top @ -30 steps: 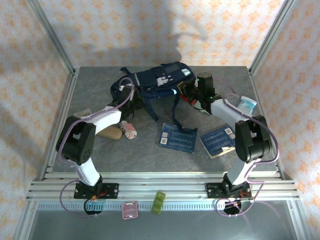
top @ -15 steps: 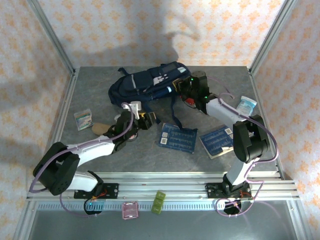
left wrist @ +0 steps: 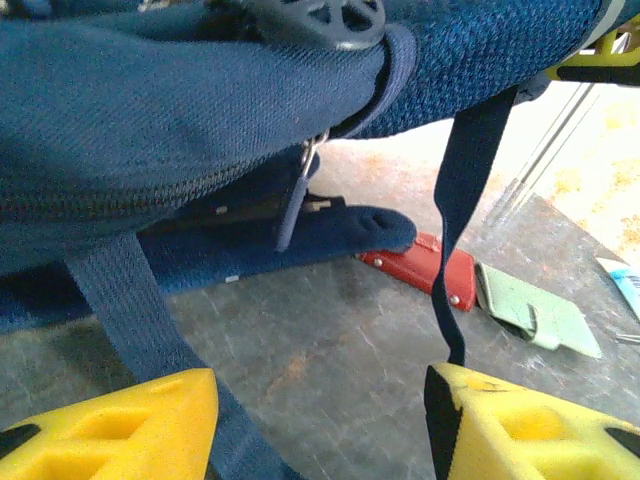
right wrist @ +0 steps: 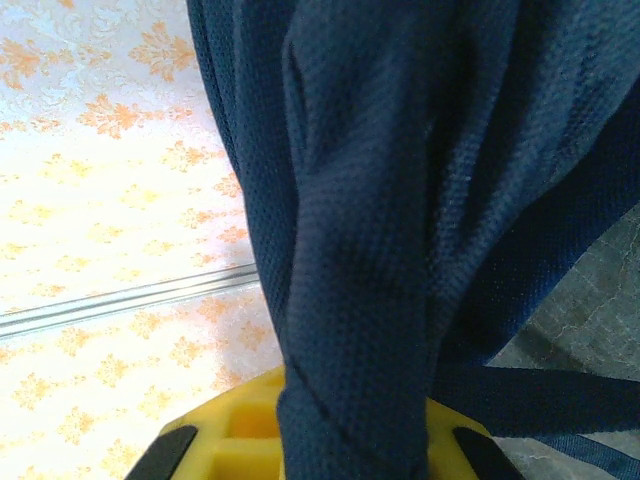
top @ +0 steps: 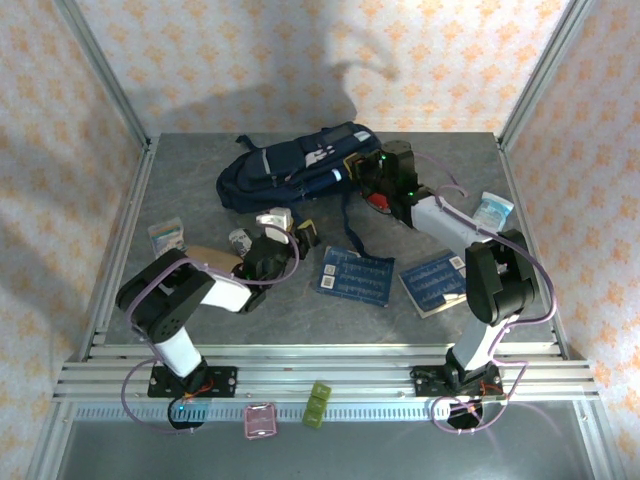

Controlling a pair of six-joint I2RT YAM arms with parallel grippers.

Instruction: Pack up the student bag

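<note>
1. The student bag point(top: 290, 170) lies across the far half of the desk point(top: 180, 195). Its long axis runs left to right, with the right end a little farther back than the left. The pale front patches face upward.
2. The right end effector point(top: 362, 178) is at the bag's right end, pressed together on a fold of navy fabric. In its wrist view the cloth drapes over a yellow finger point(right wrist: 250, 430) and hides the tips.
3. The left end effector point(top: 298, 232) sits just on the near side of the bag's middle. Its fingers are spread with bare desk between them, and they grip nothing.
4. A dark strap point(left wrist: 455, 200) hangs from the bag down to the left end effector's right fingertip. I cannot tell whether it touches.
5. Beyond the bag's lifted edge, a red flat piece point(left wrist: 420, 262) and a pale green piece point(left wrist: 535, 318) lie on the desk. What they are is hard to make out.
6. A tan object point(top: 205, 258), nearer than the bag's left end, is partly covered by the left forearm.
7. Two blue patterned books point(top: 355, 275) lie flat on the near side of the bag's right half, apart from the bag.
8. A second ago the bag lay a little farther right, and now it reaches farther left. The left end effector was then up at the bag's left end and has since come round to the near side. Half a second ago its elbow stretched far out to the left, and now it is folded in closer to the bag.
</note>
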